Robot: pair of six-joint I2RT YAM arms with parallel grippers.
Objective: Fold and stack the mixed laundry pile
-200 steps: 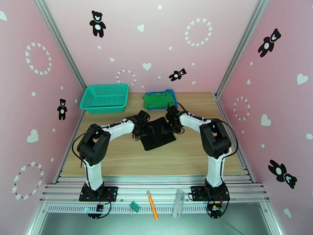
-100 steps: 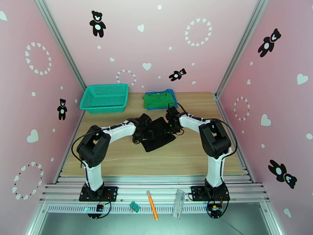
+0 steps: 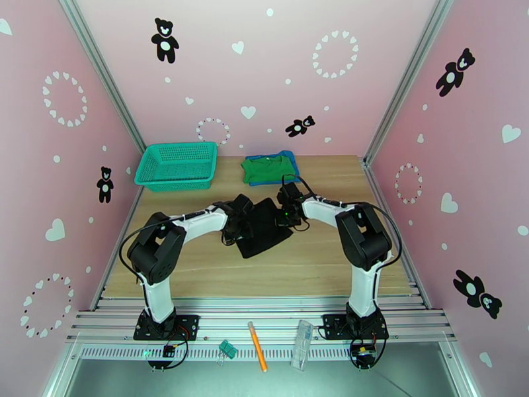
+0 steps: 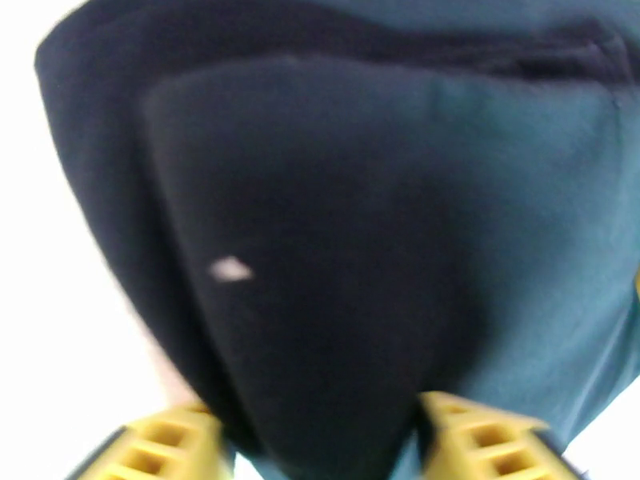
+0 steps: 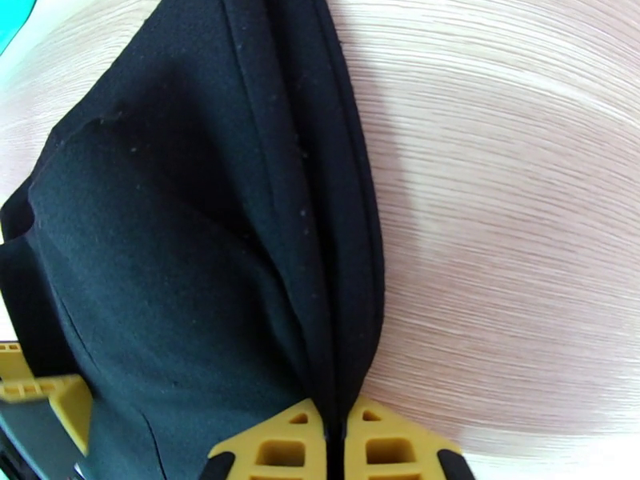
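From the top camera I see the black garment at mid-table, gathered between the left gripper on its left edge and the right gripper on its right edge. That view is too far off to show me what the fingers are doing.

The wrist cameras settle it. On the right wrist, the right gripper has its yellow fingers pressed together on a thin fold of the black garment, with the wooden table bare just beside it. On the left wrist, the left gripper has a thick bunch of the black garment wedged between its yellow fingers, the cloth touching both. That picture is blurred.

A second ago both grippers sat over a wider, flatter black garment. Since then both have closed on its edges, and the cloth looks narrower and bunched.

At the back of the table, the green garment lies folded on the blue shirt, well apart from the grippers. The teal mesh basket stands to their left. Each arm's wrist hides part of the black garment's edges from above. An orange pen and a clear plastic piece lie on the metal ledge between the arm bases.
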